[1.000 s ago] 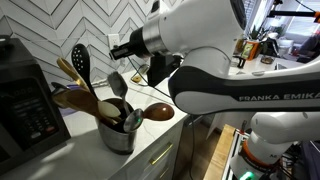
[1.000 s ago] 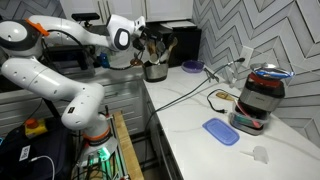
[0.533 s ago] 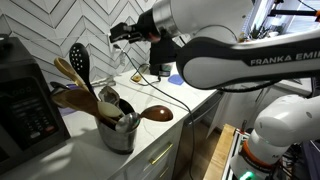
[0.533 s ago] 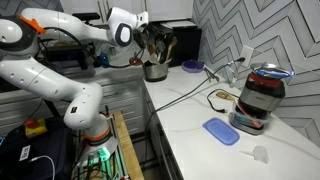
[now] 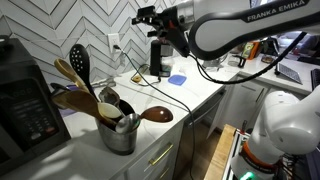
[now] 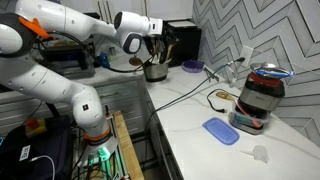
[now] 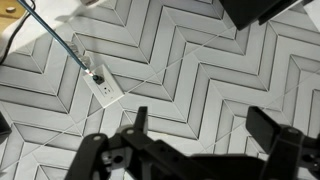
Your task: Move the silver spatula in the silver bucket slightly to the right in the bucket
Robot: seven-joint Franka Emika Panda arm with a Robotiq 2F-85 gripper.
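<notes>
The silver bucket (image 5: 118,138) stands near the counter's front edge, full of utensils, and shows far back in an exterior view (image 6: 155,71). The silver spatula (image 5: 108,102) leans in it among wooden spoons and a black slotted spatula (image 5: 79,58). One wooden spoon (image 5: 157,114) hangs out over the rim to the right. My gripper (image 5: 143,17) hovers high above and behind the bucket, open and empty. In the wrist view the gripper (image 7: 205,125) shows the herringbone wall between its wide-apart fingers (image 7: 270,128).
A black appliance (image 5: 20,110) stands left of the bucket. A wall outlet (image 7: 103,87) with a cable sits on the tiled wall. Further along the counter are a red and black appliance (image 6: 258,95) and a blue lid (image 6: 220,130).
The gripper has opened, let go of the silver spatula, and risen up and away from the bucket towards the wall. The spatula now rests lower among the utensils.
</notes>
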